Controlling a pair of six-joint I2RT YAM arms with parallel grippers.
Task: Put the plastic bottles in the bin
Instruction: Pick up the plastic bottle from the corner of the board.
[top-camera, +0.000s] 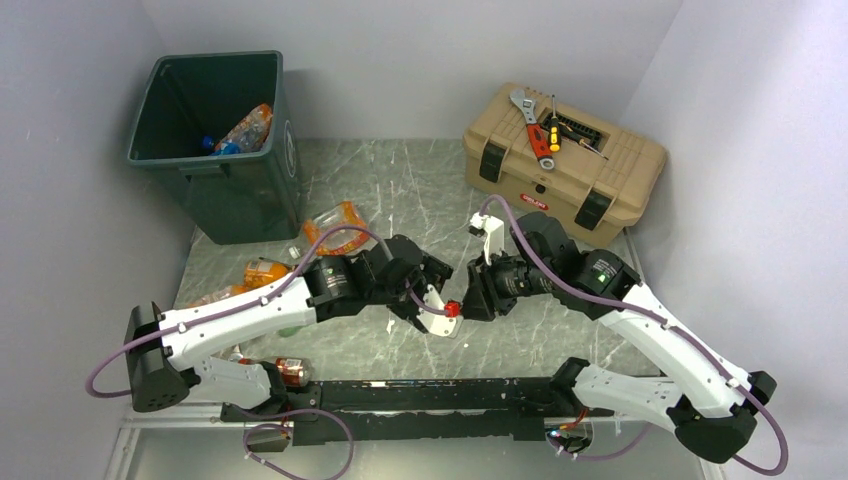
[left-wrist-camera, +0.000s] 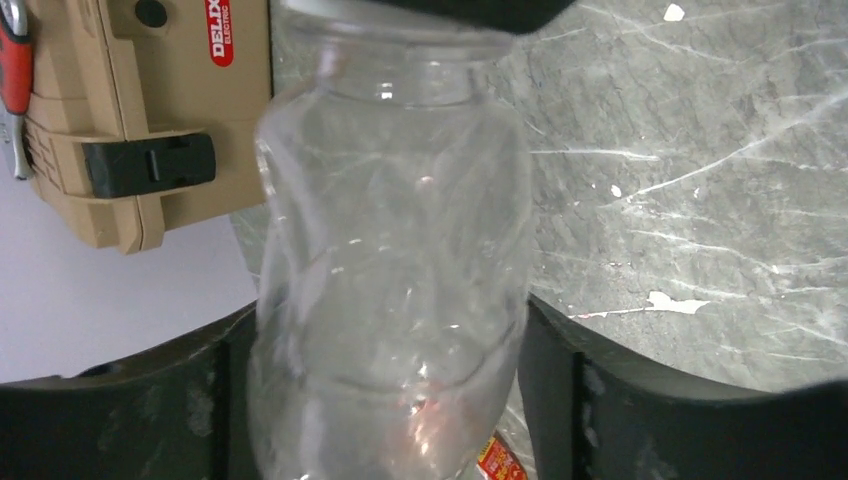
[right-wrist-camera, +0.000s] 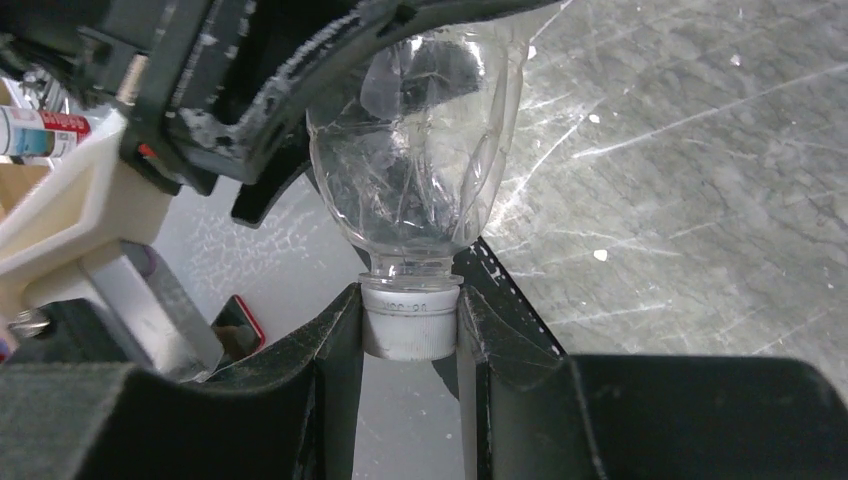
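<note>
Above the middle of the tabletop (top-camera: 400, 190), the right gripper (right-wrist-camera: 408, 345) clamps the white cap (right-wrist-camera: 410, 322) of a clear bottle (right-wrist-camera: 420, 150). The left gripper (left-wrist-camera: 390, 420) has a finger on either side of the bottle's body, but whether it grips cannot be told. The bin (top-camera: 240, 190) stands at the far-left corner.

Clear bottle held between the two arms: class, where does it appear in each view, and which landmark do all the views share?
Top external: clear bottle near the picture's centre.
Left wrist: clear bottle fills the middle, top to bottom.
Right wrist: clear bottle upper middle, white cap downward, pinched by the right gripper.
Shared landmark: grey marbled table top.
</note>
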